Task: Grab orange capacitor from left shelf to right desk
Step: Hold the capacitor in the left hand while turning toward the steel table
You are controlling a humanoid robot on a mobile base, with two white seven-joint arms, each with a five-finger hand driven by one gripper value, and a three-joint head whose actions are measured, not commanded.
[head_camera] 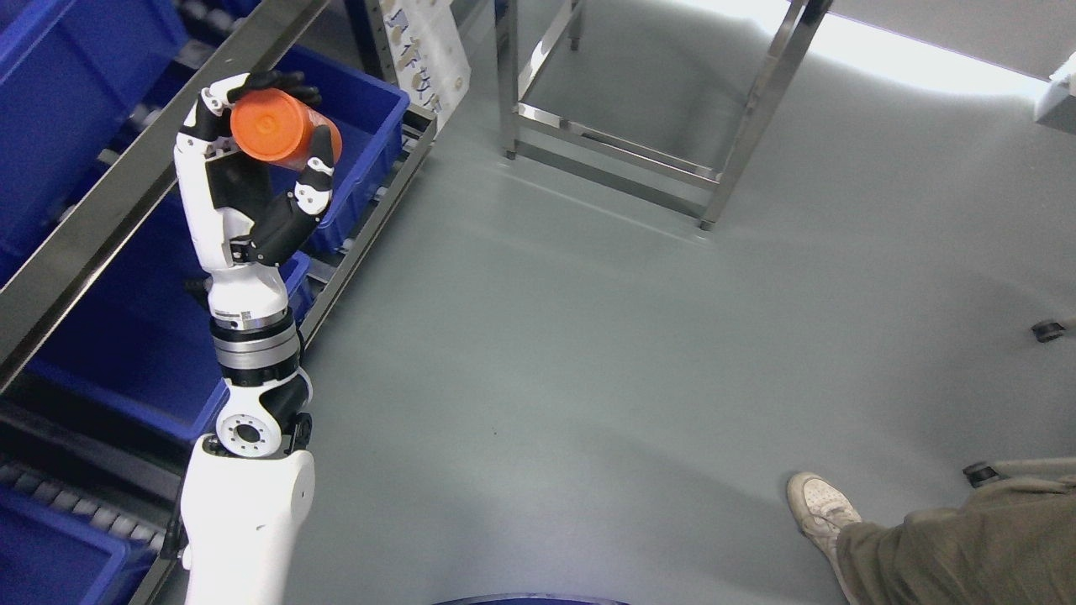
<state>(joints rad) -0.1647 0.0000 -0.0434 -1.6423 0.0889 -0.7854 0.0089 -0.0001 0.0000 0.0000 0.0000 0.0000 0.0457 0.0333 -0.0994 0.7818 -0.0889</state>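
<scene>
Head view: left hand point(252, 160) raised at approx 10 o'clock, fingers clamped on orange capacitor point(284, 129), held tilted, flat end facing cam, over blue bin point(374, 126) on shelf point(126, 193). Steel frame point(639, 160) at 12 o'clock. Person's shoe point(820, 504) and trouser leg at 4 o'clock on grey floor point(588, 353).
</scene>
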